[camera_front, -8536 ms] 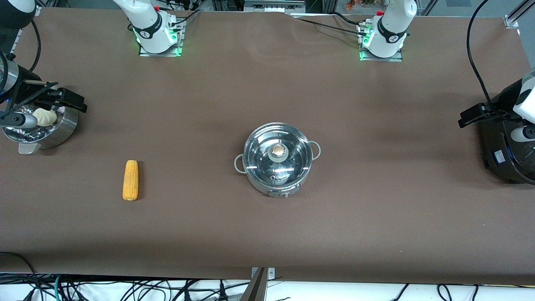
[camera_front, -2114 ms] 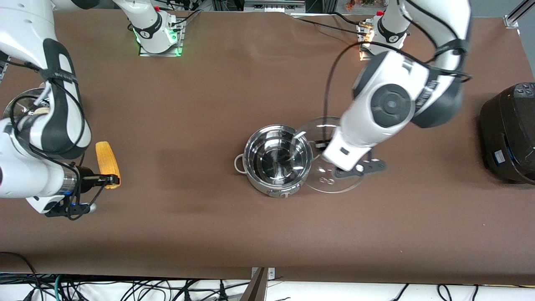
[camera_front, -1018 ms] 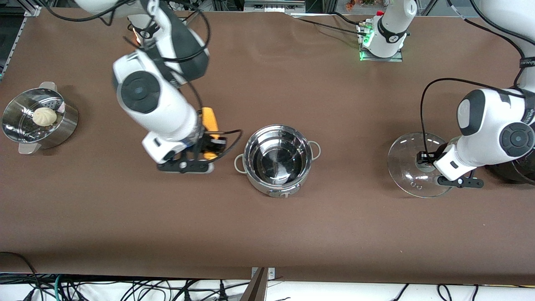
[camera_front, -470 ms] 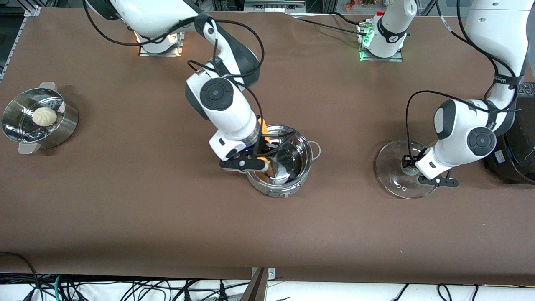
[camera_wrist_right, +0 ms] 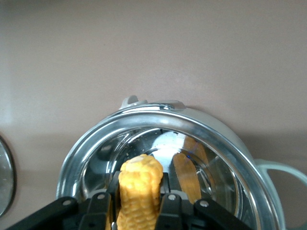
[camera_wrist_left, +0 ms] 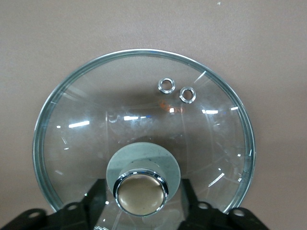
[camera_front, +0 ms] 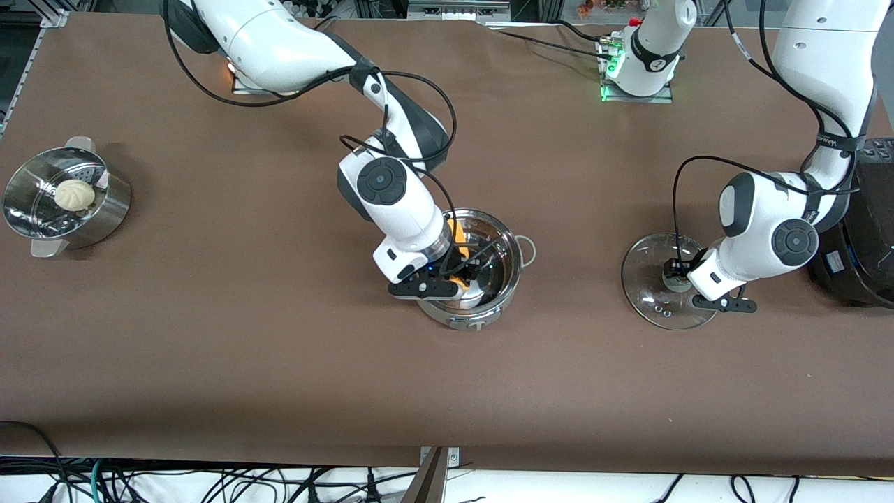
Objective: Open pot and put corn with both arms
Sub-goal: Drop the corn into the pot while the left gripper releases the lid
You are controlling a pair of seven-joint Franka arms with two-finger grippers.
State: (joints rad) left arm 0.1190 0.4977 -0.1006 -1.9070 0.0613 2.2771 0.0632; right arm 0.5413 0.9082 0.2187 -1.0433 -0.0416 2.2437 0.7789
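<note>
Front view first. Found a round shiny stainless-steel pot (camera_front: 482,316) standing uncovered about mid-table on the brown table cover (camera_front: 279,363). Saw the right gripper (camera_front: 464,269) lowered into the pot's mouth, clamped on a yellow-orange corn cob (camera_front: 457,234). Noted the cob held nearly level, its two ends showing on either side of the gripper. Spotted the clear glass lid (camera_front: 649,307) lying flat on the table, well apart from the pot, toward the left arm's end. Saw the left gripper (camera_front: 674,276) down at the lid's centre. Noted a large black round cooker (camera_front: 866,265) just beside the left arm's wrist, at that same end. Saw a steel steamer basket (camera_front: 112,209) with a pale round bun (camera_front: 75,194) in it at the right arm's end, well apart from everything else.

Left wrist view next. Saw the lid (camera_wrist_left: 144,110) flat on the brown surface, with two small metal rings (camera_wrist_left: 167,85) set in the glass. Found the tan knob (camera_wrist_left: 141,194) between the black fingers (camera_wrist_left: 96,206), a gap showing on each side, so the left gripper (camera_wrist_left: 141,201) stood parted and not gripping.

Right wrist view last. Saw the corn (camera_wrist_right: 140,187) pinched between the fingers (camera_wrist_right: 170,203) of the right gripper (camera_wrist_right: 140,206), its tip inside the pot (camera_wrist_right: 216,129). Caught an orange reflection on the inner wall and one pale loop handle (camera_wrist_right: 283,167) at the side.
</note>
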